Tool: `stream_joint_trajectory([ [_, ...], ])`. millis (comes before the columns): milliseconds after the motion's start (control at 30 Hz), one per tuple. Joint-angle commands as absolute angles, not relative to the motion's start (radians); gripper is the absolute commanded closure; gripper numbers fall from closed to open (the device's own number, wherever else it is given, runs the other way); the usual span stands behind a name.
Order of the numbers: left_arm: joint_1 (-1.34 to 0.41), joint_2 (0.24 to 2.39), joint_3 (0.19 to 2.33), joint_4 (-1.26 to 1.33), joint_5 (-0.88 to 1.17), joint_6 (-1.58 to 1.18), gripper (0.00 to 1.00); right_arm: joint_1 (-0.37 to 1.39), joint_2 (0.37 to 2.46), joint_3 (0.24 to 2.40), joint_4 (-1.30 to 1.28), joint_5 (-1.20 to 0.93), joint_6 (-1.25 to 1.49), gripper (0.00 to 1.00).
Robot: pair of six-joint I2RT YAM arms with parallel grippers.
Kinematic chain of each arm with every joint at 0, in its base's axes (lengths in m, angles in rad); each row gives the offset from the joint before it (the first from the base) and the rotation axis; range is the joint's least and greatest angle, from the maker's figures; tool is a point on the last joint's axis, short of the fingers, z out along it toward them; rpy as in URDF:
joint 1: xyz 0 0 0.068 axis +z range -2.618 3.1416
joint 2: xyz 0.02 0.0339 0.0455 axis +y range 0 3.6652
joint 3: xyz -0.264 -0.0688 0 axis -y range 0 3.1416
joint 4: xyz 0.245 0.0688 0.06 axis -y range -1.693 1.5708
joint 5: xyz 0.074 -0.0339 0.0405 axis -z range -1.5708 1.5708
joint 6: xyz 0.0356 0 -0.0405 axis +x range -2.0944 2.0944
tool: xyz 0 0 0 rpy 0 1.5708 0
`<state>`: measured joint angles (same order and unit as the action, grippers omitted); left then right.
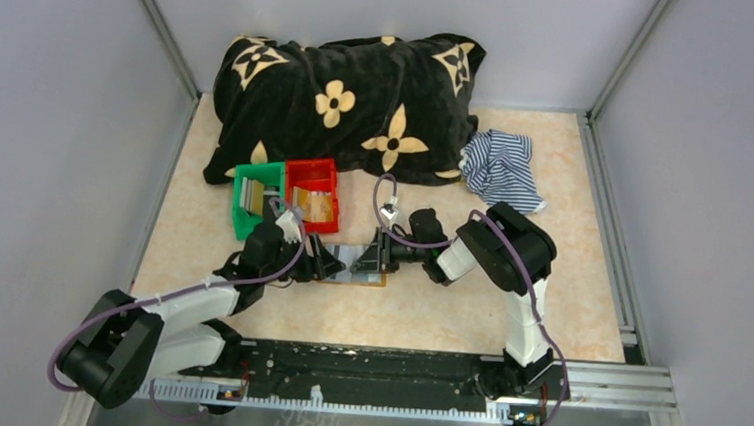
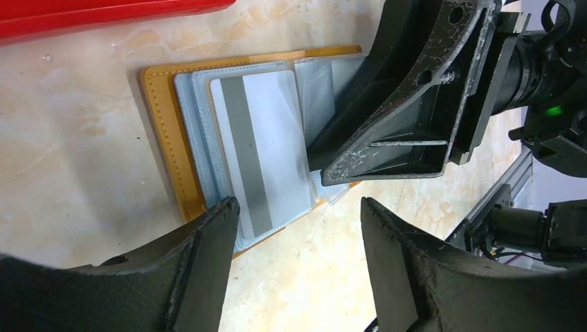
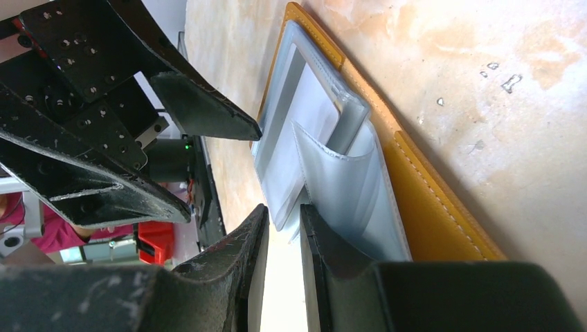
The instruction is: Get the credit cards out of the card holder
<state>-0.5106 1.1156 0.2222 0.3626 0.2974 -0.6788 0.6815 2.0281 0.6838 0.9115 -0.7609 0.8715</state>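
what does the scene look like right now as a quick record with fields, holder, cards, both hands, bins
card holder: lying open on the table, inner side up
card: white with a grey stripe, in a clear sleeve, not yet out
left hand: open, over the holder's edge, holding nothing
right hand: jaws nearly together at a sleeve; grip unclear
bins: red bin and green bin side by side beyond the holder
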Motion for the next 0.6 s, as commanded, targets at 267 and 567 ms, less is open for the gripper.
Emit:
stream_joint_trajectory([
  [267, -0.511, 1.156, 0.218, 0.37, 0.257, -0.644, 0.28, 0.694, 2.045, 0.696, 0.882, -0.732, 0.833, 0.75],
  [567, -0.51, 1.214, 0.211, 0.432, 0.296, -0.661, 0.3, 0.694, 2.042, 0.699, 0.895, -0.738, 0.846, 0.75],
])
